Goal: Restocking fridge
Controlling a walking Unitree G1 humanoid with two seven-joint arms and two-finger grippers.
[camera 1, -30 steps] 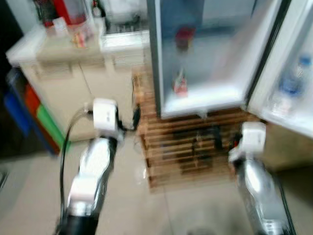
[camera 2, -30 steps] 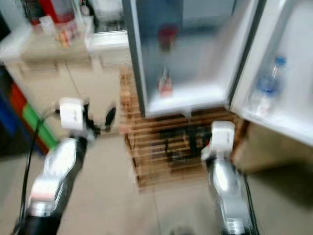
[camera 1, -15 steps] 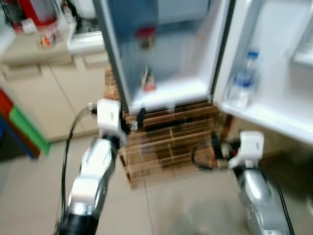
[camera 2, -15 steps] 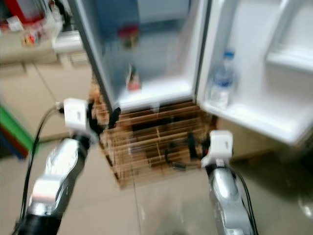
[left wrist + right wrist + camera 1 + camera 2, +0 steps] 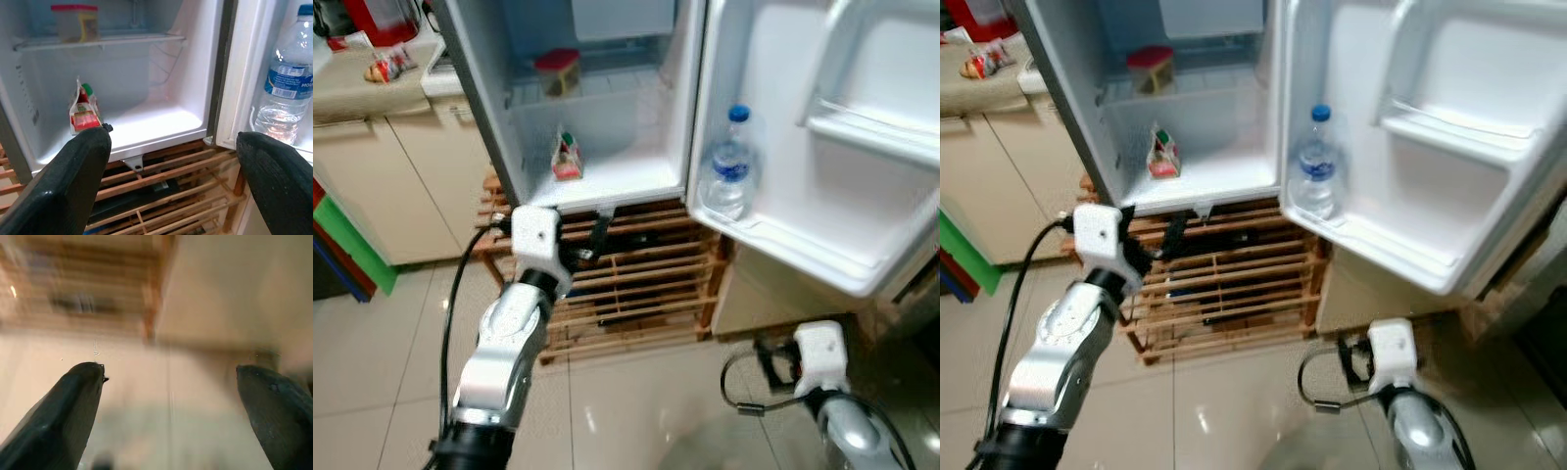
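Note:
A small fridge point(image 5: 607, 181) stands open on a wooden slatted stand point(image 5: 636, 284). A red-lidded container point(image 5: 557, 70) sits on its shelf, and a small red and white carton point(image 5: 84, 107) stands on its floor. A water bottle point(image 5: 729, 166) rests in the lower shelf of the open door point(image 5: 822, 196). My left gripper point(image 5: 172, 133) is open and empty, held just before the fridge's lower front edge. Low at the right, my right gripper point(image 5: 170, 368) is open and empty, pointing at the tiled floor beside the stand.
A beige counter with cabinets point(image 5: 372, 108) stands left of the fridge, with a snack packet point(image 5: 386, 69) on top. Green and blue items point(image 5: 347, 245) sit at the far left. Tiled floor point(image 5: 636, 392) lies before the stand. A black cable point(image 5: 739, 387) loops off my right wrist.
The camera has swung right, so the fridge now sits left of centre with its door fully in view, and the blur has gone. My right arm has dropped lower.

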